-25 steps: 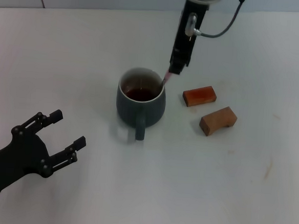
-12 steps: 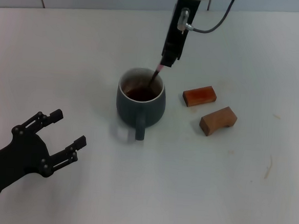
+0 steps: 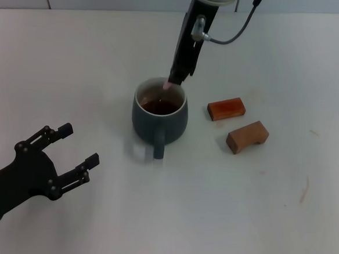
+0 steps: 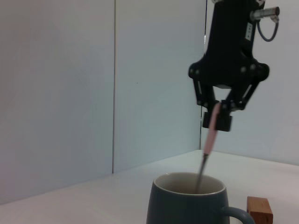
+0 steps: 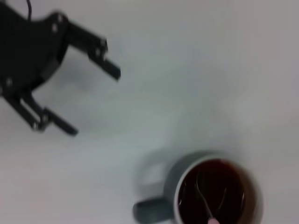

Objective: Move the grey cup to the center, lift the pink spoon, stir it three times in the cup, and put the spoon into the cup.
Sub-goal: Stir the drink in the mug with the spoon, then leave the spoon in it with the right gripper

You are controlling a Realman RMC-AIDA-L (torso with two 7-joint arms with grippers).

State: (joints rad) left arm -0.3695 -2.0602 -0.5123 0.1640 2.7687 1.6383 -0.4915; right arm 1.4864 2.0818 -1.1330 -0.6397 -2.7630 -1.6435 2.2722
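Note:
The grey cup [image 3: 158,121] stands mid-table with dark reddish-brown liquid inside and its handle toward me. My right gripper [image 3: 176,78] hangs over the cup's far rim, shut on the pink spoon [image 3: 169,85]. The spoon points down, with its metal end dipped in the liquid. In the left wrist view the pink spoon [image 4: 212,130] hangs from the right gripper [image 4: 218,111] into the cup [image 4: 187,205]. The right wrist view looks down on the cup [image 5: 170,196] and the spoon's neck [image 5: 204,205] in the liquid. My left gripper [image 3: 80,144] is open and empty at the near left.
Two small brown wooden blocks [image 3: 226,108] [image 3: 247,136] lie on the white table to the right of the cup. One block [image 4: 259,210] also shows in the left wrist view. The left gripper [image 5: 60,79] shows in the right wrist view, well away from the cup.
My right gripper has carried the spoon leftward inside the cup, from the right rim to the far middle of the rim. The cup, blocks and left arm have not moved.

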